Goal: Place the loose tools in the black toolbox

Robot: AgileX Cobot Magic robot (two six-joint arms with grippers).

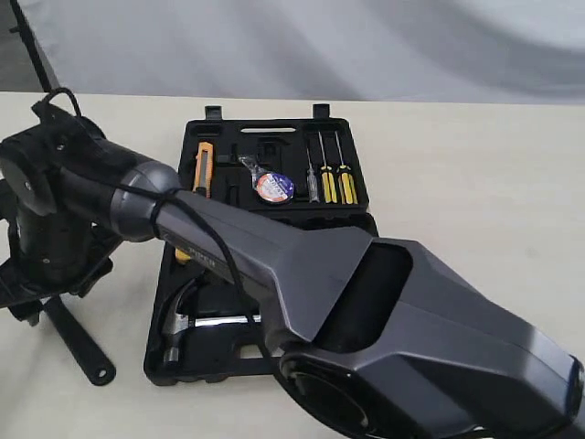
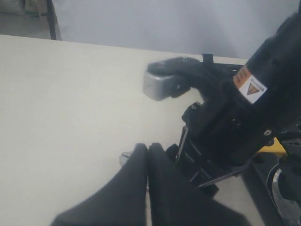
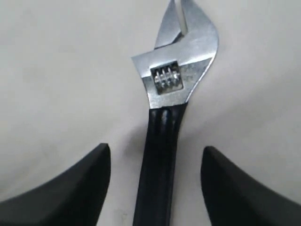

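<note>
Wrench on table, handle centred inside right gripper, gripper spread wide, seemingly not touching it

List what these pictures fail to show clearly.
- Exterior view: the dark grey robot arm hides much of the black moulded plastic toolbox; the steel claw hammer shows partly.
- Right wrist view: the silver-jawed black adjustable wrench is cut off by two edges.
- Left wrist view: blurred; toolbox contents unreadable.

Exterior high over toolbox, right wrist close above wrench, left wrist across table
</note>
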